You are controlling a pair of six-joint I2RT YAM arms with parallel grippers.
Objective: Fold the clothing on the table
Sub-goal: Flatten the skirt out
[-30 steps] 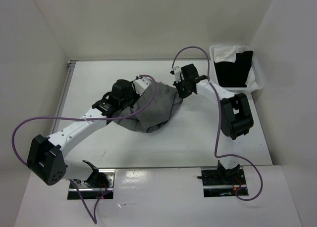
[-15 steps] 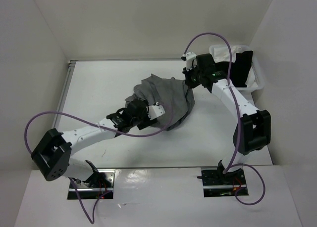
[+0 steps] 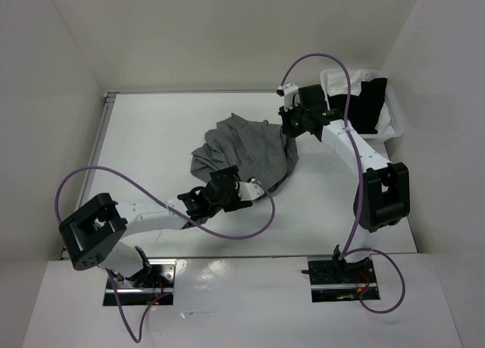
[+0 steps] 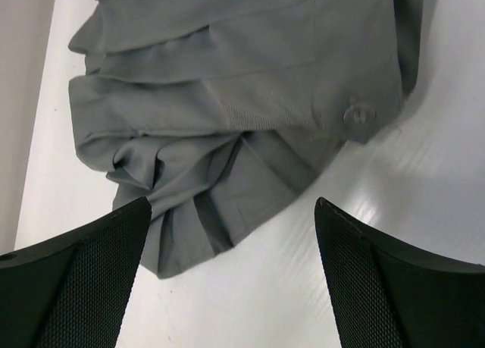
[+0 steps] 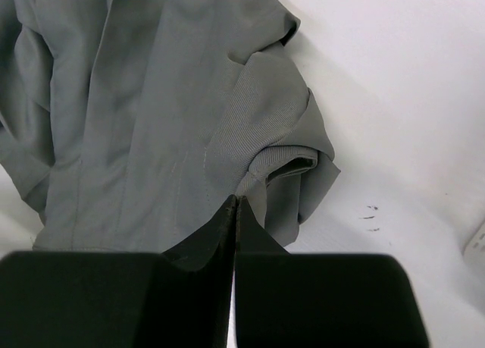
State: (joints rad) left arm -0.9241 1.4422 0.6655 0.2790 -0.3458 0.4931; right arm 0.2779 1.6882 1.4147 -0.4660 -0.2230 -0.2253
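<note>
From the left wrist alone, skirt (image 4: 227, 98) button (image 4: 358, 114) shows.

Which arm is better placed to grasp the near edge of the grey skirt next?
Left, probably: the left gripper is open, with the grey pleated skirt just ahead of it; the right gripper is shut at the far corner.

table (image 3: 151, 136): white | on it: grey skirt (image 3: 250, 147), bunched, mid-far | white basket (image 3: 394, 128), far right corner, seemingly on it
</note>
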